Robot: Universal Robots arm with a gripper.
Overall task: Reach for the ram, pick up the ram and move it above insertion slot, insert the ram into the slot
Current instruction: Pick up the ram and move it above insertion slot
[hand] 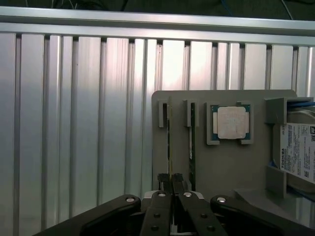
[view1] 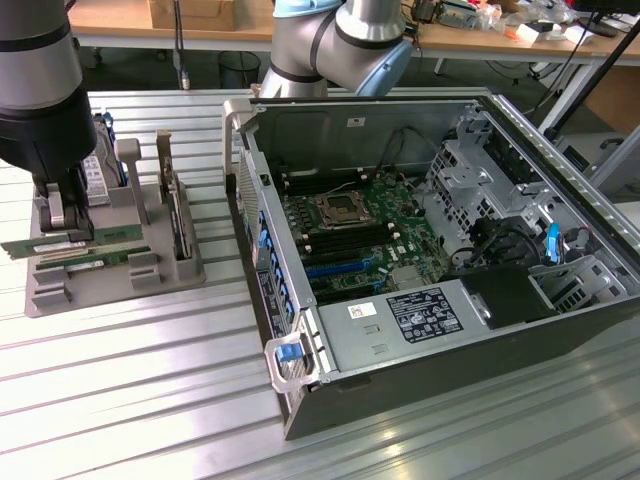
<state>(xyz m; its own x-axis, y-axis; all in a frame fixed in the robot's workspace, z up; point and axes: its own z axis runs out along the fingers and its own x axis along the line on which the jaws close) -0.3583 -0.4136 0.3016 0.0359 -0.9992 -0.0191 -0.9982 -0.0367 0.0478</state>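
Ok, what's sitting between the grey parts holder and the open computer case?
Nothing. In the exterior view a bare strip of the ribbed metal table runs between the grey parts holder and the computer case.

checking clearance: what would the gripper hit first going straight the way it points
Probably the grey plastic holder tray below the gripper, which is closed on the thin green ram stick; depth unclear.

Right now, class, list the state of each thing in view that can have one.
ram: on edge at the gray holder, clamped
gripper: shut on the ram
slot: empty
computer case: open, cover off
processor chip: lying flat in the gray holder
second stick: on edge, untouched
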